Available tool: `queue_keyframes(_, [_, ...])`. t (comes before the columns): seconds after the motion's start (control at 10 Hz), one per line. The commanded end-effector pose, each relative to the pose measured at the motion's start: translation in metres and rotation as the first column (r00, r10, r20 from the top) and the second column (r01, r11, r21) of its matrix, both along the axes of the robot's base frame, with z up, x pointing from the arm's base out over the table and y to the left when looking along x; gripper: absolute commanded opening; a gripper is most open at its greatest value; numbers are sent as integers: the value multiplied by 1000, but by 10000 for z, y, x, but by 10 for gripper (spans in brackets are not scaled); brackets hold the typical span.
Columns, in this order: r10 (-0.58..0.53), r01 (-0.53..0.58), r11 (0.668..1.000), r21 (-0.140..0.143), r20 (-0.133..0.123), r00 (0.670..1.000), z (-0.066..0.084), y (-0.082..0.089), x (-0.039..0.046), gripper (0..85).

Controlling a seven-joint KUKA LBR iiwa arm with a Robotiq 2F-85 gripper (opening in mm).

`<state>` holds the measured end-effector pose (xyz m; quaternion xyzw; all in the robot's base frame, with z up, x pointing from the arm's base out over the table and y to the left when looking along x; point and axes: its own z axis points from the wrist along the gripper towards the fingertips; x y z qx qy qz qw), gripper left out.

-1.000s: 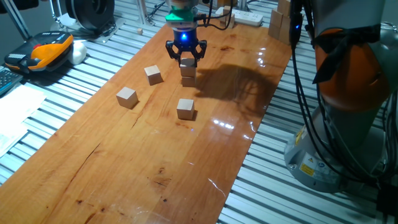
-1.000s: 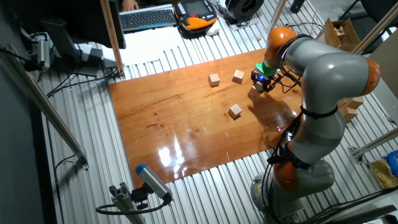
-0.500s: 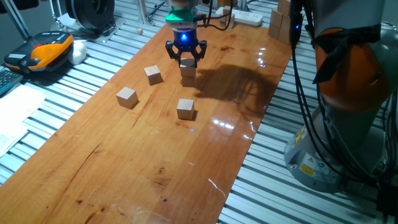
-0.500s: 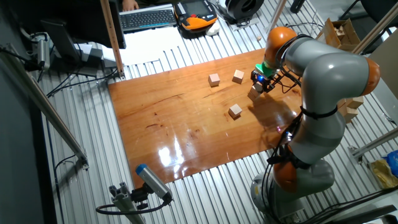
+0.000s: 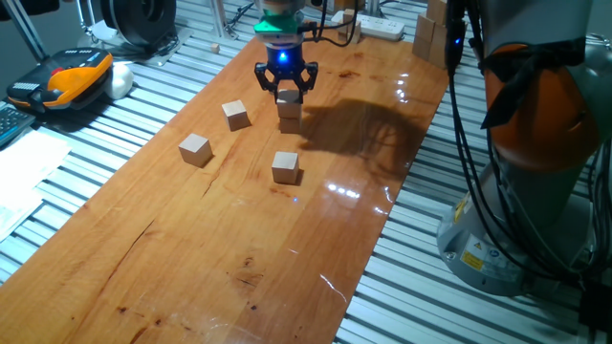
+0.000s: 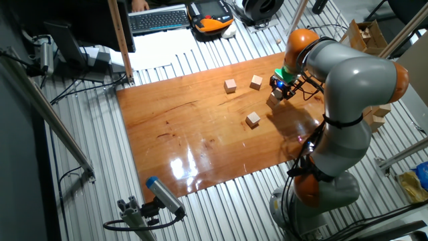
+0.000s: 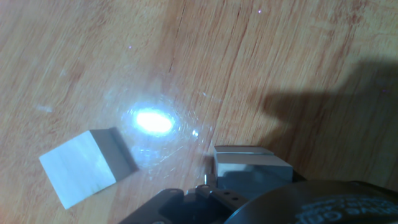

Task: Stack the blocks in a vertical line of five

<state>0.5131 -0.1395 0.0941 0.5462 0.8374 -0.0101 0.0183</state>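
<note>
Two of the blocks stand stacked [image 5: 289, 107] at the far end of the wooden table [image 5: 210, 268]. My gripper [image 5: 285, 86] hangs right over the stack, its fingers closed on the top block. Three more blocks lie singly: one [image 5: 235, 115] to the left of the stack, one [image 5: 195, 149] further left and nearer, one [image 5: 285, 166] in front of the stack. The other fixed view shows the gripper [image 6: 281, 87] above the stack [image 6: 273, 100]. In the hand view the top block [image 7: 252, 165] sits close under the hand, with a loose block [image 7: 84, 168] to the left.
A white power strip [image 5: 381, 27] and larger pale wooden blocks [image 5: 435, 33] lie beyond the table's far end. An orange and black device [image 5: 67, 78] rests off the left edge. The arm's base [image 5: 521, 191] stands right of the table.
</note>
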Motion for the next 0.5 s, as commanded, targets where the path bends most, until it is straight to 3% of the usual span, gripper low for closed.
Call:
queue_keyframes(0.0, [-2,2,1000,0,0,1000,0,-1,2,0])
queue_keyframes(0.4, [5,-5,1000,3,2,1000,-5,-1,6,0])
